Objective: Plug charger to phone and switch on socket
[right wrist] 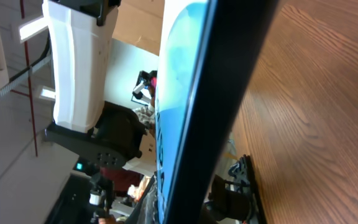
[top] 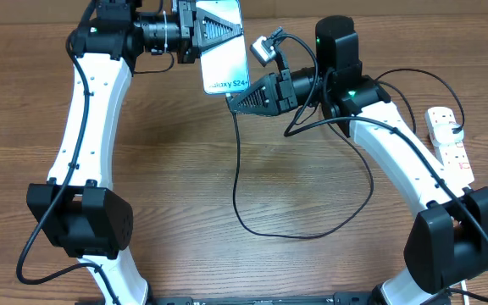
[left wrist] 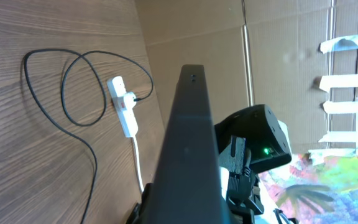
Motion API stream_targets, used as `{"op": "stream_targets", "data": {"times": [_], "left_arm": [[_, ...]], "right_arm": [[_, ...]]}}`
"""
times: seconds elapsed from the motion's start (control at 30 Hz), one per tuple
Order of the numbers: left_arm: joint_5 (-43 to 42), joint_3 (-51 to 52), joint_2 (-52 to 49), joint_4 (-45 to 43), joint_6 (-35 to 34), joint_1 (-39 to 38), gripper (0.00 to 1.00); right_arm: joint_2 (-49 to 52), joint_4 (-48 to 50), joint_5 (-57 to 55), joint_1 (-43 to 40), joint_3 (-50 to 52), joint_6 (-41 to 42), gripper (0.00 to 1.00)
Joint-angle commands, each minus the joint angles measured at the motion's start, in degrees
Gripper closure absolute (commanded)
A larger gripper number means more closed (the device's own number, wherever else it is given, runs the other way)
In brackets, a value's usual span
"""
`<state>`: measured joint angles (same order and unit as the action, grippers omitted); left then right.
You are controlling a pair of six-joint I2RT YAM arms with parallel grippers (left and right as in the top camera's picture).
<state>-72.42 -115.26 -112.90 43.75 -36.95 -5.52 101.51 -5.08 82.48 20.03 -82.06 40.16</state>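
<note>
Holding: the left pincer (top: 231, 32) is clamped shut on the phone (top: 227, 74) and carries it above the bench (top: 168, 169), at the far side of the scene.
Phone: its pale blue-white screen faces up toward the overhead camera. Part of the "Galaxy S24+" lettering shows near its lower end. The right wrist camera sees the screen at a slant.
Right pincer (top: 231, 97): closed, with its tip right at the lower end of the phone. Whether the two touch cannot be told.
Charger (top: 235, 169): the thin black cable comes out at the right pincer's tip, which appears to grip it. It runs down across the bench, swings in a wide loop to the right and climbs back toward the right arm. The connector tip is hidden, so whether it sits in the phone cannot be told.
Socket (top: 447, 140): a white power strip lying flat on the bench at the far right, beside the right arm and well apart from the phone. The left wrist view shows red on its switches, too small to read their position, and a black plug at its side.
White cord (left wrist: 138, 155): thick, leaving one end of the socket and running along the bench.
</note>
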Motion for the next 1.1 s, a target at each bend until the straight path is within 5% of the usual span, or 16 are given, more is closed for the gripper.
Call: {"op": "stream_targets", "data": {"times": [0.0, 0.47, 1.07], "left_arm": [[-2.8, 0.1, 0.5, 2.4, 3.2, -3.2, 0.96], [-2.4, 0.1, 0.5, 3.2, 12.2, -3.8, 0.96], [-1.9, 0.1, 0.5, 13.4, 12.1, -3.9, 0.96]], "right_arm": [[-1.7, 2.3, -10.5, -0.2, -2.0, 2.4, 0.96], [-1.7, 5.0, -15.0, -0.2, -2.0, 9.2, 0.96], [-1.7, 6.4, -22.4, -0.2, -2.0, 7.8, 0.96]]}}
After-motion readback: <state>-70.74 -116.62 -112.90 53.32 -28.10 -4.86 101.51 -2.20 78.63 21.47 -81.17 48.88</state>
